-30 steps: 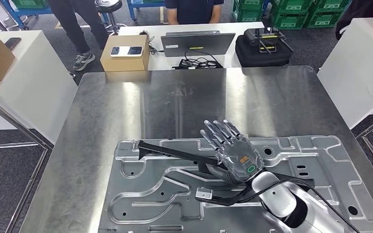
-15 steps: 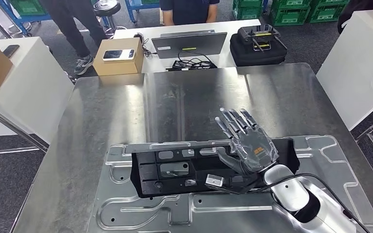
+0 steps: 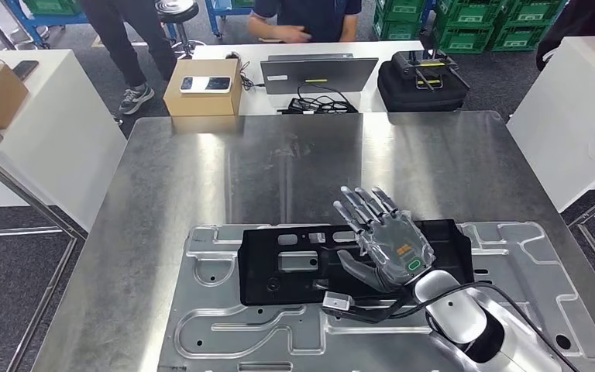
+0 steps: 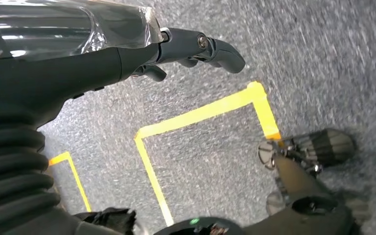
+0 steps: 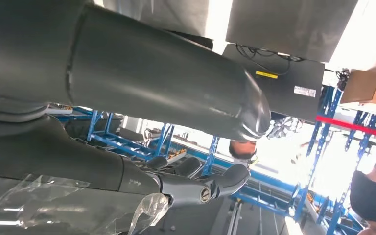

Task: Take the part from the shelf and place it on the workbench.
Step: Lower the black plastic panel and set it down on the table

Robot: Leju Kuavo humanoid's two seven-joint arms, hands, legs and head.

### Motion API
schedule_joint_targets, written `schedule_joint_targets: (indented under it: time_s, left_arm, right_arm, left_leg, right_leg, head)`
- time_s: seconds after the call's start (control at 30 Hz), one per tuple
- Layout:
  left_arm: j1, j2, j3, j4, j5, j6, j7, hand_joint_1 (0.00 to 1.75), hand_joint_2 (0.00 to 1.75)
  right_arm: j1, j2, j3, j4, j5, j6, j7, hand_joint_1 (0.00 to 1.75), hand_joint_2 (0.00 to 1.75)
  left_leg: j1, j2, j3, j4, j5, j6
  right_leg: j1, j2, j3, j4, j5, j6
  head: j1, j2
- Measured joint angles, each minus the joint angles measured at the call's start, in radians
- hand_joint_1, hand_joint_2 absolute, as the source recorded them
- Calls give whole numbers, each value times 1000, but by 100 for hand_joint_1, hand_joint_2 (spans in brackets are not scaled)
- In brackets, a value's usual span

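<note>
The part [image 3: 294, 267] is a flat black panel with cut-outs. It lies across a large silver pressed plate [image 3: 225, 333] on the steel workbench [image 3: 294, 163]. My right hand [image 3: 383, 246] hovers above the panel's right half, back upward, fingers [image 3: 364, 205] straight and spread past its far edge, thumb in the air above it. In the right wrist view the right hand [image 5: 191, 186] has an empty gap between thumb and fingers. My left hand [image 4: 186, 49] hangs over the grey floor with loosely bent fingers and holds nothing.
Behind the workbench stands a white table with a laptop [image 3: 318, 74], a cardboard box [image 3: 201, 93] and a black case [image 3: 422, 77]. People [image 3: 302, 19] stand beyond it. White tables flank both sides. Yellow tape [image 4: 196, 117] marks the floor.
The black panel went from tilted on edge under my right hand to lying flat on the silver plate. My right hand stayed at about the same height. The camera shifted a little.
</note>
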Motion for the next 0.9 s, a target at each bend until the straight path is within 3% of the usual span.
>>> schedule_joint_targets:
  time_s: [0.07,0.1,0.13,0.2,0.27,0.3,0.37,0.4,0.43,0.47,0.5,0.57,0.6,0.63,0.73,0.77,0.8,0.9]
  left_arm:
    - [-1,0,0,0,-7,0,-5,0,0]
    - [-2,0,0,0,-9,0,-6,0,0]
    - [-3,0,0,0,-9,0,-6,0,0]
    - [-3,0,0,0,-8,0,-7,0,0]
    - [-2,-1,0,0,-8,0,-10,0,0]
    - [-1,-2,0,0,-8,0,-12,0,0]
    - [-1,-4,0,0,-8,1,-14,0,0]
    - [-1,-4,0,0,-8,0,-14,0,0]
    - [0,-5,0,0,-8,0,-14,0,0]
    - [1,-5,0,0,-8,0,-14,0,0]
    - [1,-6,0,0,-8,0,-14,0,0]
    - [-2,-6,0,0,-8,0,-14,0,0]
    - [-3,-6,0,0,-8,0,-14,0,0]
    - [-4,-6,0,0,-8,0,-14,0,0]
    - [-4,-6,0,0,-9,0,-14,0,0]
    - [-4,-7,0,0,-10,0,-14,0,0]
    - [-4,-8,0,0,-10,-1,-13,0,0]
    - [-5,-10,0,0,-10,-2,-13,0,0]
  right_arm:
    - [-1,0,3,0,0,-1,0,0,0]
    - [-2,0,3,0,0,-1,0,0,0]
    - [-3,0,3,-1,0,-1,0,0,0]
    - [-3,0,3,-1,0,-1,0,0,0]
    - [-6,0,3,-2,0,-1,1,0,0]
    - [-7,0,3,-2,0,-1,1,0,0]
    - [-8,1,4,-2,0,-1,2,0,0]
    - [-7,1,5,-2,0,-1,2,0,0]
    - [-6,1,6,-2,0,-1,2,0,0]
    - [-6,1,7,-2,0,-1,2,0,0]
    - [-6,1,7,-2,0,-1,2,0,0]
    - [-8,1,8,-2,0,-1,2,0,0]
    - [-9,1,8,-2,0,-1,2,0,0]
    - [-11,1,8,-2,0,-1,2,0,0]
    - [-10,1,8,-3,0,0,5,0,0]
    - [-10,0,8,-3,0,0,6,0,0]
    - [-10,0,8,-4,0,0,8,0,0]
    - [-7,-2,8,-5,0,1,10,0,0]
  left_leg:
    - [-3,0,-1,7,-4,-5]
    - [-6,0,-3,10,-6,-9]
    - [-8,1,-5,13,-8,-12]
    - [-11,1,-7,17,-9,-16]
    - [-9,1,-21,51,-36,-27]
    - [-3,1,-43,103,-70,-37]
    - [15,1,-111,266,-159,-58]
    - [24,1,-141,340,-190,-65]
    - [31,1,-155,378,-201,-71]
    - [36,1,-146,368,-190,-74]
    - [39,1,-113,310,-161,-75]
    - [38,1,-14,128,-91,-69]
    - [35,1,21,60,-68,-64]
    - [30,0,38,23,-57,-60]
    - [24,1,33,11,-39,-51]
    - [26,3,30,6,-29,-46]
    - [28,4,24,2,-19,-40]
    - [27,7,-3,2,5,-27]
  right_leg:
    - [2,0,87,-164,65,-8]
    - [2,0,115,-218,82,-14]
    - [3,0,128,-244,88,-19]
    - [1,0,127,-247,90,-28]
    - [-5,-2,126,-249,96,-37]
    - [-8,-3,124,-249,99,-41]
    - [-9,-4,117,-248,104,-45]
    - [-10,-5,113,-248,106,-45]
    - [-11,-5,110,-248,109,-44]
    - [-12,-5,107,-247,111,-42]
    - [-14,-4,105,-247,114,-40]
    - [-17,-4,104,-248,119,-32]
    - [-19,-4,102,-248,123,-26]
    - [-20,-4,99,-248,126,-21]
    - [-24,-2,91,-250,134,-2]
    - [-23,-1,83,-235,118,1]
    - [-22,0,65,-195,82,3]
    - [-18,0,-17,33,-62,3]
  head:
    - [0,0]
    - [0,0]
    - [0,0]
    - [0,0]
    - [0,0]
    - [-1,0]
    - [-1,0]
    - [-1,0]
    - [-1,0]
    - [-1,0]
    - [-1,0]
    - [-1,0]
    - [-1,0]
    - [-1,0]
    - [-2,0]
    - [-1,0]
    - [-1,0]
    - [-1,0]
